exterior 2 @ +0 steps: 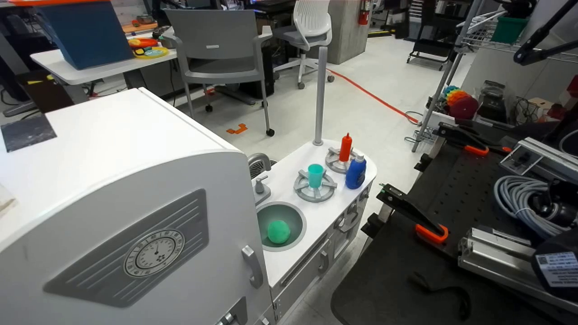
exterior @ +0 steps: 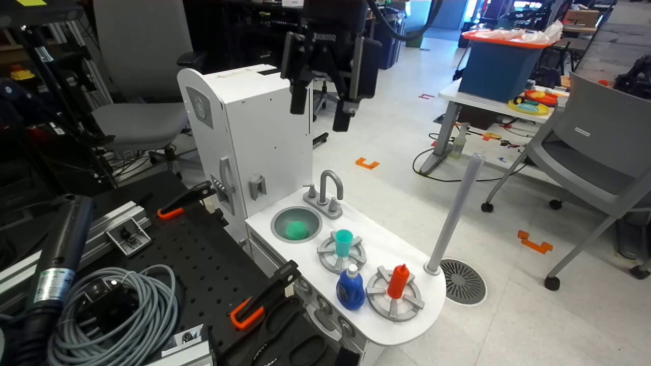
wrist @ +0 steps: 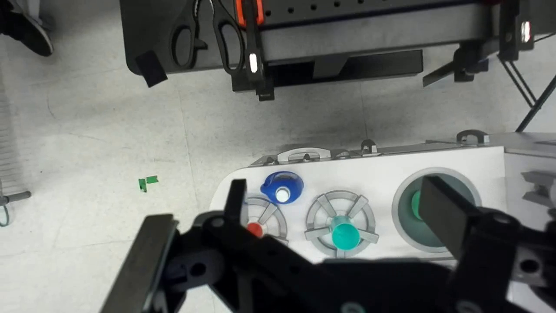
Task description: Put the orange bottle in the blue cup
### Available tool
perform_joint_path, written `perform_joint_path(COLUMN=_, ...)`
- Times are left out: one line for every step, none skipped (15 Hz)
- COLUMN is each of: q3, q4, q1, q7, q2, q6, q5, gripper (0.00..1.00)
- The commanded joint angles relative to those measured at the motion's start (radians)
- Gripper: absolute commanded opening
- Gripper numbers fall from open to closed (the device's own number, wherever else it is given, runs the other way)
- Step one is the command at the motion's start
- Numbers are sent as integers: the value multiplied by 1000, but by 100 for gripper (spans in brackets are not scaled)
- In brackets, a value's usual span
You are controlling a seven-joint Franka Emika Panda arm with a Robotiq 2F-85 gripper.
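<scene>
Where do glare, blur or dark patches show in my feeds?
Wrist view: the hand looks dark and soft-edged up close, partly covering the orange bottle; a clamp carries a bright glint. In an exterior view: cabinet top nearly washed out, blue cup clear.

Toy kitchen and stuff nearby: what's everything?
Toy kitchen: one, white, beside black table
Sink: one, grey, toy kitchen
Faucet: one, grey, beside sink
Burners: two, grey, toy kitchen
Pole: one, grey, toy kitchen
Orange bottle: one, orange, end burner
Blue cup: one, teal, other burner
Jug: one, blue, beside bottle
Round thing: one, green, in sink
Clamps: two, black/orange, black table
Scissors: one pair, black, black table
Cable: one, grey, black table
Chairs: several, mostly grey, background
Jaws: one pair, black, open midair
</scene>
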Motion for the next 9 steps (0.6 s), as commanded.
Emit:
perform_joint_path(q3=-8, q4=180, q1=-1, q7=63, q2=207, q6=16, q5=6, gripper=100)
perform_joint_path(q3=-15, q4=207, q1=-7, q7=70, q2=253, q6=38, q5=12, gripper=100)
perform_joint_path(q3=-20, q4=239, q1=-9, q7=77, q2=293, q6=44, q5=17, gripper=100)
perform_joint_path(q3=-28, q4=271, q1=-16, q7=83, q2=337, q6=55, q5=21, gripper=100)
perform_joint_path(q3=-32, q4=303, q1=-23, q7=85, q2=376, q6=55, q5=31, gripper=100)
perform_joint_path(q3=-41, q4=340, q1=-31, q7=93, q2=422, q6=55, q5=39, gripper=100)
perform_joint_path(q3=-47, q4=371, q1=-38, q7=97, q2=459, q6=52, q5=49, gripper=100)
perform_joint_path(q3=-53, q4=400, q1=-49, q7=100, q2=500, q6=70, q5=61, gripper=100)
perform_joint_path(q3=-52, q4=429, q1=-64, q7=89, q2=538, q6=81, q5=85, gripper=100)
